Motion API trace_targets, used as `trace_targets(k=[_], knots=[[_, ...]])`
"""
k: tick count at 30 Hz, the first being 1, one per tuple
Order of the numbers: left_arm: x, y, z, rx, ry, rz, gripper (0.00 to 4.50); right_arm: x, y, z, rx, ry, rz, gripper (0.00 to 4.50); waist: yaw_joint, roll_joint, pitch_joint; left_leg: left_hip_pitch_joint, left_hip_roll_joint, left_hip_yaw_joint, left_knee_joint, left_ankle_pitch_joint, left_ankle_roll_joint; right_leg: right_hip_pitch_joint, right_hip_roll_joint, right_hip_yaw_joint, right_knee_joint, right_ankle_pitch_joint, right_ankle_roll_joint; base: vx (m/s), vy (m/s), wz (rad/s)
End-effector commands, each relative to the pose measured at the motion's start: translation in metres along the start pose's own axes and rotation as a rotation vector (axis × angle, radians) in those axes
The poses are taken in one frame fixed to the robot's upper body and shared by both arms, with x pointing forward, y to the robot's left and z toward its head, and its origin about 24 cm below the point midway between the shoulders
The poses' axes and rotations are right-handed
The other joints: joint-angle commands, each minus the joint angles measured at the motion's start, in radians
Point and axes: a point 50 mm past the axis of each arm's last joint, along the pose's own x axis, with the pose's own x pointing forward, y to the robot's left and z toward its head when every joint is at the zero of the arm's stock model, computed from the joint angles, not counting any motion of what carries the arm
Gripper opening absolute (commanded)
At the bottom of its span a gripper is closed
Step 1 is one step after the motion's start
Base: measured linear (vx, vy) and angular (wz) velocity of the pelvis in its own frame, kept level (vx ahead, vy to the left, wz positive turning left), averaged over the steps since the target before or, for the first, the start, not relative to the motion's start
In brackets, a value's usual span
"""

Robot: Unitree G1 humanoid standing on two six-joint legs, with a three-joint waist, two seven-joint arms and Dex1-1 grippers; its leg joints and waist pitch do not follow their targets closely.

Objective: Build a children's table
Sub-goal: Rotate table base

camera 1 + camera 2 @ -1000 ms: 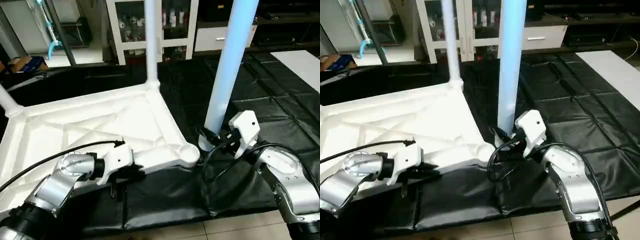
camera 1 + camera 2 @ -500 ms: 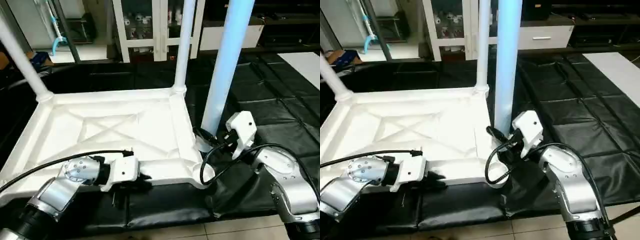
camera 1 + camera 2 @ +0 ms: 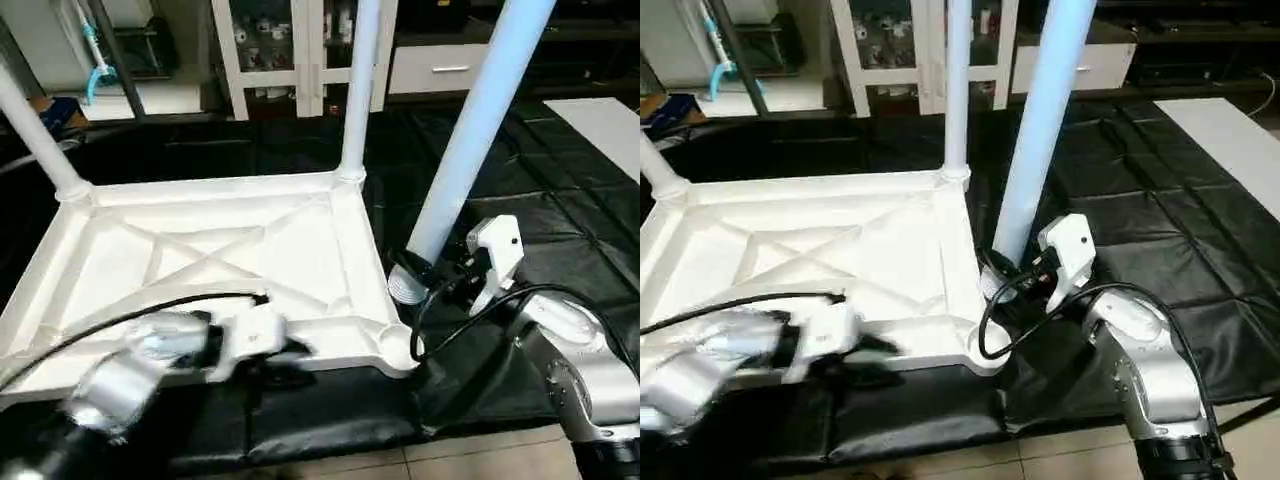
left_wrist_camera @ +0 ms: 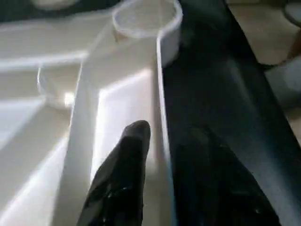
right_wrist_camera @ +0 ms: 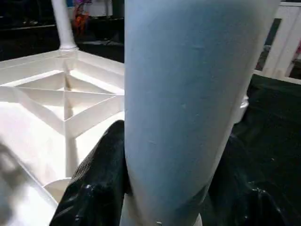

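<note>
A table covered with a black sheet stands before glass-fronted cabinets, and on it the tabletop is laid upside down, ribs upward. Upright legs are seated in its two far corners. The fitting of a further leg is in hand: it is clasped near its foot by the right gripper, just beside the empty near right socket. The left gripper straddles the near rim, its fingers parted. Next, the leg's foot must be shifted over that socket and pressed down.
</note>
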Motion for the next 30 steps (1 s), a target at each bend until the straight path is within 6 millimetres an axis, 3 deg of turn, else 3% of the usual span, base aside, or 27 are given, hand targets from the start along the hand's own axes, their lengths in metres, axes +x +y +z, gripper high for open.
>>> trace_targets(k=[1,3,4,6,9,10,13,14,19,23,27,30], knots=[[0.002,0.002,-0.001,-0.001,0.02,0.008,1.63,0.0,0.0,0.009,-0.025,-0.026,0.013,1.87,-0.004,-0.001,-0.048,0.041,0.112,-0.052,-0.087,-0.234,0.026,0.015,-0.07,0.043,-0.06,0.003,-0.26,0.0,0.0,0.0],[0.007,0.002,0.0,-0.014,0.018,0.018,1.63,-0.001,0.001,0.01,-0.022,-0.026,0.014,1.87,-0.007,-0.002,-0.046,0.041,0.111,-0.052,-0.088,-0.255,0.015,0.016,-0.07,0.043,-0.061,-0.013,-0.26,0.0,0.0,0.0],[0.009,0.002,-0.001,-0.019,0.031,0.023,1.63,-0.002,0.002,0.01,-0.02,-0.024,0.016,1.87,-0.007,0.005,-0.046,0.041,0.111,-0.054,-0.088,-0.263,0.01,0.016,-0.072,0.044,-0.062,-0.023,-0.259,0.0,0.0,0.0],[0.011,0.003,-0.003,-0.02,0.052,0.037,1.63,-0.003,0.003,0.01,-0.011,-0.02,0.019,1.87,-0.01,0.0,-0.044,0.042,0.111,-0.053,-0.089,-0.274,0.007,0.016,-0.07,0.044,-0.066,-0.03,-0.252,0.0,0.0,0.0],[0.013,0.003,-0.005,-0.031,0.068,0.038,1.63,-0.004,0.004,0.01,-0.004,-0.019,0.022,1.87,-0.007,0.002,-0.044,0.041,0.111,-0.053,-0.087,-0.262,0.014,0.016,-0.072,0.044,-0.066,-0.026,-0.256,0.0,0.0,0.0],[0.013,0.002,-0.008,-0.041,0.084,0.038,1.63,-0.005,0.005,0.009,0.005,-0.02,0.027,1.87,-0.006,0.008,-0.044,0.043,0.112,-0.053,-0.087,-0.267,0.011,0.015,-0.072,0.044,-0.066,-0.034,-0.257,0.0,0.0,0.0],[0.012,0.001,-0.011,-0.06,0.106,0.032,1.63,-0.006,0.006,0.009,0.017,-0.022,0.032,1.87,-0.006,0.009,-0.043,0.043,0.112,-0.054,-0.089,-0.281,0.002,0.014,-0.07,0.043,-0.065,-0.044,-0.255,0.0,0.0,0.0],[0.012,0.0,-0.014,-0.072,0.123,0.03,1.37,-0.006,0.006,0.01,0.022,-0.024,0.034,1.87,-0.007,0.009,-0.042,0.044,0.112,-0.054,-0.091,-0.289,-0.003,0.013,-0.068,0.043,-0.066,-0.046,-0.254,0.0,0.0,0.0],[0.008,0.002,-0.018,-0.12,0.154,0.044,0.99,-0.006,0.007,0.013,0.089,-0.037,0.065,1.87,-0.008,0.007,-0.037,0.043,0.111,-0.056,-0.093,-0.324,-0.013,0.012,-0.072,0.045,-0.072,-0.102,-0.25,0.0,0.0,0.0],[0.009,-0.003,-0.02,-0.153,0.169,0.02,0.69,-0.012,0.012,0.003,0.082,0.072,0.205,1.87,-0.01,0.009,-0.034,0.045,0.112,-0.059,-0.096,-0.363,-0.034,0.013,-0.072,0.045,-0.076,-0.163,-0.235,0.0,0.0,0.0],[0.01,-0.006,-0.018,-0.157,0.192,-0.006,0.38,-0.016,0.007,-0.002,0.155,0.115,0.28,1.87,-0.012,0.006,-0.032,0.039,0.111,-0.059,-0.094,-0.332,-0.013,0.016,-0.076,0.048,-0.078,-0.137,-0.244,0.0,0.0,0.0],[0.011,-0.005,-0.018,-0.152,0.2,-0.012,0.15,-0.017,0.002,-0.007,0.179,0.143,0.299,1.87,-0.015,0.003,-0.027,0.039,0.111,-0.059,-0.091,-0.332,0.001,0.014,-0.078,0.047,-0.082,-0.181,-0.254,0.0,0.0,0.0]])
